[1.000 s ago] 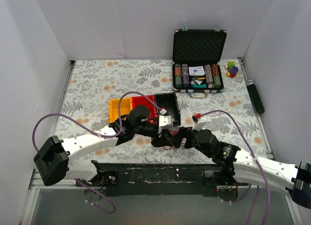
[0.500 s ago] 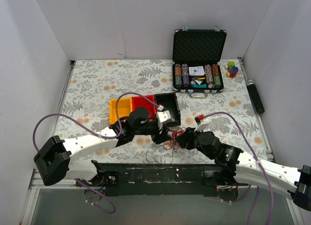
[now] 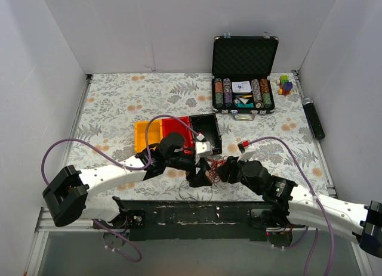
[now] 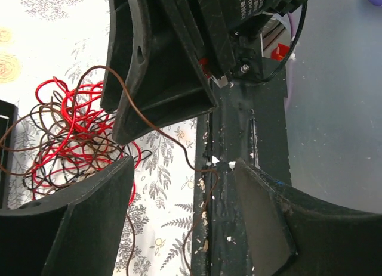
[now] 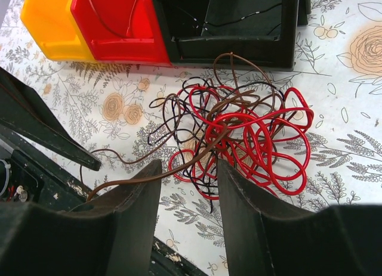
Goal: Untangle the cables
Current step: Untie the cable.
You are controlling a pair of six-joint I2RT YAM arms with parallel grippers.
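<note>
Since earlier frame left gripper [image 4: 182, 168] dropped lower, jaws wide, holding nothing. Right gripper [image 5: 188, 166] half-open, brown strand [image 5: 179, 164] loose between. Cables [image 5: 239, 124] knotted at centre, below bins [image 5: 119, 25]. Separating step; next we must pinch one strand, pull outward.

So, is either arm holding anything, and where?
Nothing clamped: left gripper and right gripper stand open, a brown strand of the cables just running between the fingers.

Overhead, the cables [image 3: 218, 167] blur into one clump.
</note>
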